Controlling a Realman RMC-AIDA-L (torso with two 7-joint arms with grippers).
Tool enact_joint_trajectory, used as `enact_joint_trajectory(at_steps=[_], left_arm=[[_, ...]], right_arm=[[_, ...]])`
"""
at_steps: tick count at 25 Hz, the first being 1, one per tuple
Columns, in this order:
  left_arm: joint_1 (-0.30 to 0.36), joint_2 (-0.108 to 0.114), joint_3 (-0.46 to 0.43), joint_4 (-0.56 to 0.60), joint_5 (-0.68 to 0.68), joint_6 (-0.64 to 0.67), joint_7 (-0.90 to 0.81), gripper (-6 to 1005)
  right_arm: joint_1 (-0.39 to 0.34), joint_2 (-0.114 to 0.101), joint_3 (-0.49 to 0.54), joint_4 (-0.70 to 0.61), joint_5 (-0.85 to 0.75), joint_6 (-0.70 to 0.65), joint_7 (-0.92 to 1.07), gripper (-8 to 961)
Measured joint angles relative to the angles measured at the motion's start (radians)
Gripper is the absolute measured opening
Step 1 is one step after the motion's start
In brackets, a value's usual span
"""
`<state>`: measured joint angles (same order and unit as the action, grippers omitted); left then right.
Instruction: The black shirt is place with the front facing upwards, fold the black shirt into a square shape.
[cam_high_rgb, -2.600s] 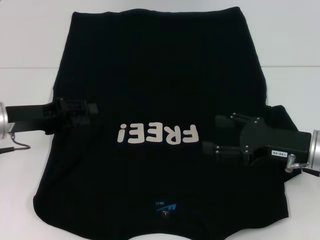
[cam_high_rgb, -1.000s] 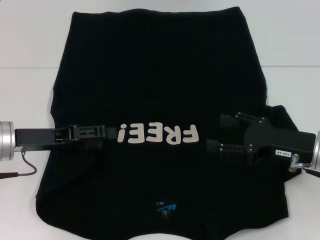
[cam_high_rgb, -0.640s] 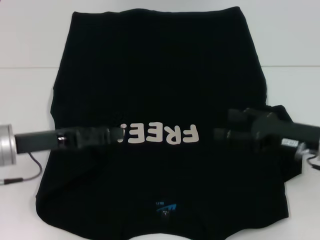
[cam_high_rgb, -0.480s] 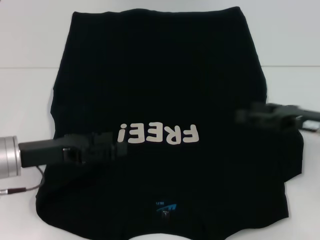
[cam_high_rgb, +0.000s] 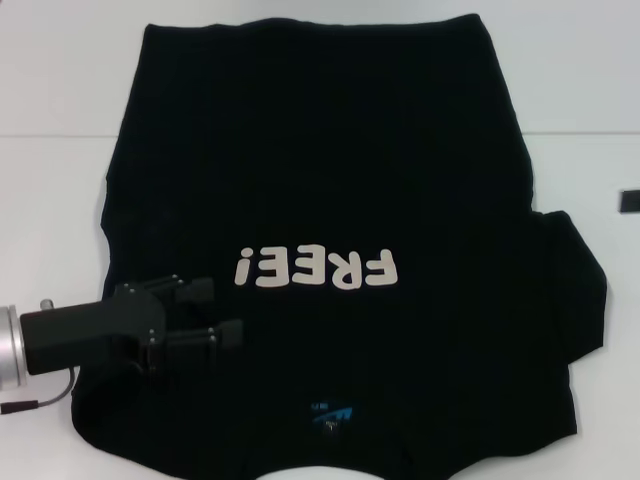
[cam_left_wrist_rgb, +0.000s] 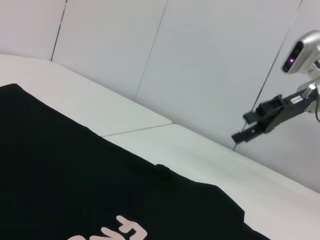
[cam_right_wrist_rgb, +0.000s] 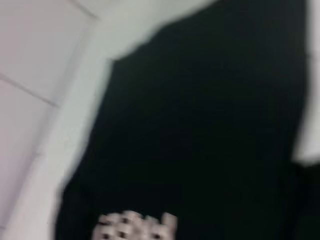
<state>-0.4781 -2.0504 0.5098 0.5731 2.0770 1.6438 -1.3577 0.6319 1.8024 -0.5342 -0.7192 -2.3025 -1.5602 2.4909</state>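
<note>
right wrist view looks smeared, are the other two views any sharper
Right wrist view: motion-blurred throughout, the black shirt and its white letters smeared. Head view: sharp, "FREE!" crisp, left claw well defined. Left wrist view: sharp too, with the right claw clear against the wall.

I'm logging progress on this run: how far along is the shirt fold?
Partly done: only the left sleeve of the black shirt looks tucked in, the print facing up. In hand: the left gripper, fingers open, sits over the cloth near the collar end; the right gripper is raised off to the side. Left: the right sleeve and the lengthwise folds into a square.
</note>
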Motion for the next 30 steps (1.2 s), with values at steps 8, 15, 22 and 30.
enact_joint_trajectory(at_steps=[8,15,22,30], left_arm=[[0.004,-0.003,-0.001,0.000,0.005,-0.006,0.024,861],[0.001,-0.001,0.002,0.001,0.008,-0.007,0.040,861],[0.004,-0.001,0.002,-0.001,0.008,-0.007,0.049,860],[0.005,0.001,0.000,-0.002,0.008,-0.004,0.046,860]], right_arm=[[0.063,-0.009,-0.007,0.011,-0.265,-0.006,0.111,917],[0.089,-0.003,-0.018,0.109,-0.309,0.045,0.108,917],[0.109,0.022,-0.046,0.157,-0.310,0.108,0.107,917],[0.123,0.051,-0.101,0.178,-0.311,0.187,0.114,916]])
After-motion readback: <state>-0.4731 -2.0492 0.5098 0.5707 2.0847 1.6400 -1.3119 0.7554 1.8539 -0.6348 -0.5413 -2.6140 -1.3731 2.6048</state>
